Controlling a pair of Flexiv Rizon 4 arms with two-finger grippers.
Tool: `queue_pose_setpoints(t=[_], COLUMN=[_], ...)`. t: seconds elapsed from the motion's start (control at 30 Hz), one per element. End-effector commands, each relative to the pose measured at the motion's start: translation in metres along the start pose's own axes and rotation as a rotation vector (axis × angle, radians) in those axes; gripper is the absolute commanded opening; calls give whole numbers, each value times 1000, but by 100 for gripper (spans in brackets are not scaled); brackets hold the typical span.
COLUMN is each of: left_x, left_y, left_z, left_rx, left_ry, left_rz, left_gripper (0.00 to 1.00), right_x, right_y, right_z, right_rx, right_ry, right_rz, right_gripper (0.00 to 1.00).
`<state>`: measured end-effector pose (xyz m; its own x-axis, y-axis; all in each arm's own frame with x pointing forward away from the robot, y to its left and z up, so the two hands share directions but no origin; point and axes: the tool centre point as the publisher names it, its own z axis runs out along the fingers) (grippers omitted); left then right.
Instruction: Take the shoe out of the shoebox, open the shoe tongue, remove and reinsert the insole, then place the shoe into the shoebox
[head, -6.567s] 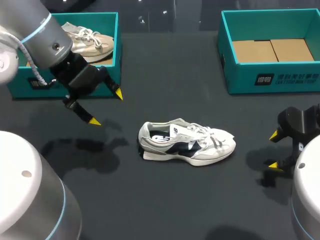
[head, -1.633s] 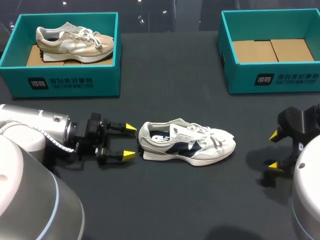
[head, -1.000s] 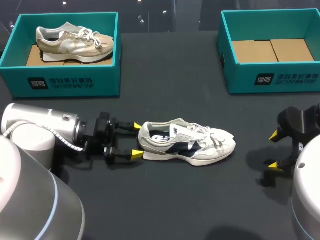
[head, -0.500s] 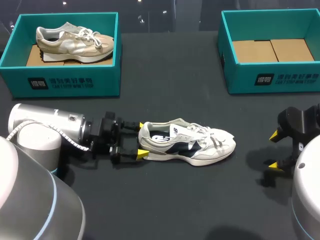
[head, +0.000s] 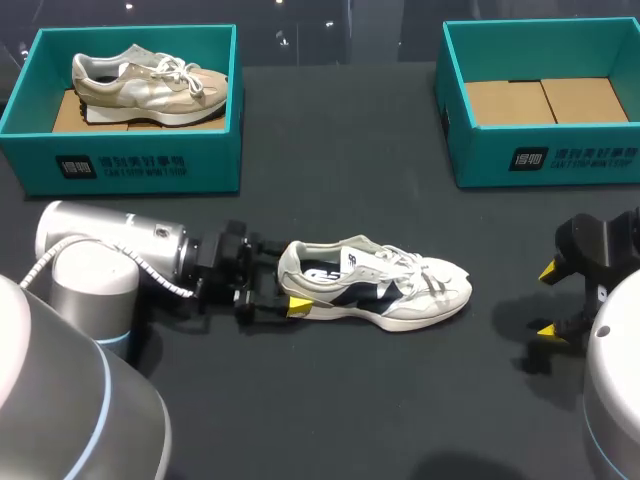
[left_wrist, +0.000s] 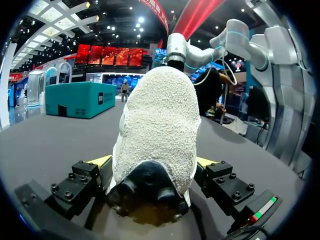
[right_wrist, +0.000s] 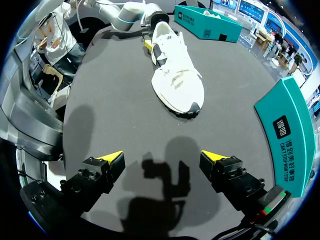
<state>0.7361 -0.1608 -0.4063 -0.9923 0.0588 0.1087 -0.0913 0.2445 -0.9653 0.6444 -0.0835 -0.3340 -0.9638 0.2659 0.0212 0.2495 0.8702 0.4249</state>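
A white and navy sneaker (head: 375, 285) lies on its sole mid-table, toe pointing right. My left gripper (head: 288, 281) comes in low from the left and is open, one finger on each side of the heel. In the left wrist view the heel (left_wrist: 155, 130) fills the space between the yellow fingertips (left_wrist: 100, 161), and whether they touch it is unclear. My right gripper (head: 548, 298) hangs open and empty at the right edge. From the right wrist view the sneaker (right_wrist: 175, 65) lies well ahead of that gripper (right_wrist: 162, 156).
A teal shoebox (head: 130, 165) at the back left holds a beige sneaker (head: 150, 80). A second teal shoebox (head: 545, 155) at the back right shows only its cardboard floor; it stands beside my right gripper (right_wrist: 287, 130). Dark tabletop lies in front of the shoe.
My left gripper has come down from high by the front of the left shoebox to straddling the heel. The shoe and my right arm have not moved.
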Motion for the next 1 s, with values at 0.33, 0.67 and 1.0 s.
queue_pose_setpoints(t=[0.33,0.67,1.0], left_x=[-2,0,0], left_y=[-1,-2,0], left_z=[18,25,20], left_rx=[6,10,12], left_ry=[40,56,22], left_rz=[29,43,45], left_gripper=[100,47,0], right_x=[2,2,2], right_y=[0,0,0], right_z=[-1,-1,-1], right_rx=[1,1,1], right_ry=[-4,-4,-4], right_rz=[0,0,0], right_gripper=[100,100,100])
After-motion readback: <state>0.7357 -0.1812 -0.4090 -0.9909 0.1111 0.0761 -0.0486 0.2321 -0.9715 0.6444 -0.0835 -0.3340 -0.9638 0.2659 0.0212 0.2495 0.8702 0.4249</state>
